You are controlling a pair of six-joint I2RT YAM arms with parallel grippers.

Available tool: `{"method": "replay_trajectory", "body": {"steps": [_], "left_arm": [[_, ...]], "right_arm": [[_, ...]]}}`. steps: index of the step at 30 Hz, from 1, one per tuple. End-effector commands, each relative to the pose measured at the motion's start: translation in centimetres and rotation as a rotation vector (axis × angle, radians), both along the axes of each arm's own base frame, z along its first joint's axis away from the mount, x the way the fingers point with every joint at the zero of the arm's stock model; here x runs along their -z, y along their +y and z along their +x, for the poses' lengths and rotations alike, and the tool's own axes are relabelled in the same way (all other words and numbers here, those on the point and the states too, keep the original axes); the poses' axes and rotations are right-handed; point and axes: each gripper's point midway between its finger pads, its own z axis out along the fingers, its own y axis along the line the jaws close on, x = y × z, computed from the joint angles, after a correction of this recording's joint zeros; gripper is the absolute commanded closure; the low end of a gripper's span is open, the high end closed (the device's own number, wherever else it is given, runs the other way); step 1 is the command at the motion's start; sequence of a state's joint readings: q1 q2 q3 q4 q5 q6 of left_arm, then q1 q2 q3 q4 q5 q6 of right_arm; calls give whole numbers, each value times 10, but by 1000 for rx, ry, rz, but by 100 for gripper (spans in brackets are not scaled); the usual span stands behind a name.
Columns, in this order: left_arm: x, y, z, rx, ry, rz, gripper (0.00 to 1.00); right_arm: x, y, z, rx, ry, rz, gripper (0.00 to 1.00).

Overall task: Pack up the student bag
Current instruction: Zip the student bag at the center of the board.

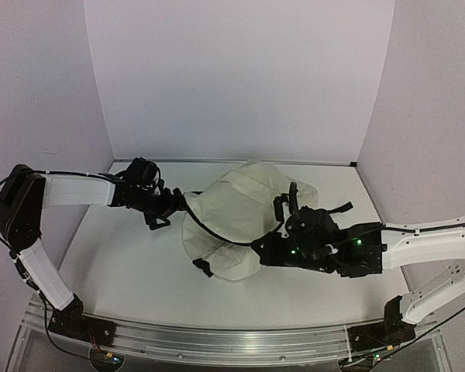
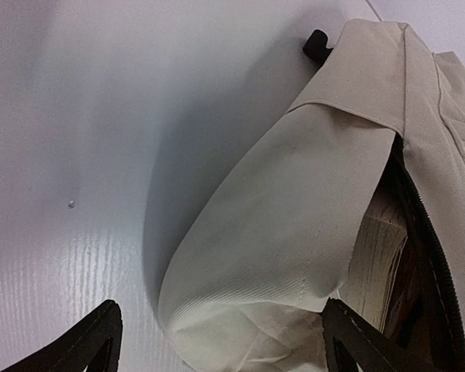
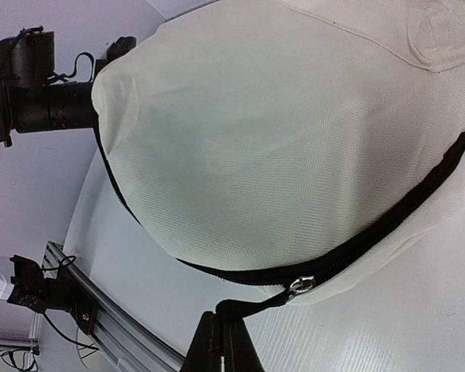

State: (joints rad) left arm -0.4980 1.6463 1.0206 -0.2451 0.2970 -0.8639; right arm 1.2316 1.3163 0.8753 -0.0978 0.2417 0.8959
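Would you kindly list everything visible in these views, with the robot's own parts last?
bag: one, cream with black zips and straps, middle of the table
book: apparently one, pale page edges, inside the open bag
zip pull: one, silver slider with black cord, on the bag's zip
table: one, white, under everything
rail: one, silver, along the table's near edge
left gripper: one, black, open, at the bag's opening
right gripper: one, black, shut on the zip pull's cord

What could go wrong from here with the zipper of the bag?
1. The right end effector pinches the zipper pull, but the left end effector is open and does not hold the student bag; a tug may drag the whole bag.
2. Some paper pages show beside the open zipper; it may catch them.
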Motion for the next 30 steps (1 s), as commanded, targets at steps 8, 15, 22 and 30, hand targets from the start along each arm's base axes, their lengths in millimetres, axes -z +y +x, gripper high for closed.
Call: {"method": "replay_trajectory", "body": {"steps": [8, 15, 22, 30], "left_arm": [[-5, -35, 36, 43, -69, 2, 6], [16, -17, 23, 36, -27, 259, 23], [5, -6, 19, 29, -60, 319, 60], [-48, -26, 10, 115, -172, 79, 92]], "right_arm": [[-38, 10, 2, 12, -41, 125, 100], [-37, 4, 2, 28, -39, 131, 100], [-35, -1, 4, 54, -38, 130, 100], [-15, -24, 15, 183, 15, 97, 100]]}}
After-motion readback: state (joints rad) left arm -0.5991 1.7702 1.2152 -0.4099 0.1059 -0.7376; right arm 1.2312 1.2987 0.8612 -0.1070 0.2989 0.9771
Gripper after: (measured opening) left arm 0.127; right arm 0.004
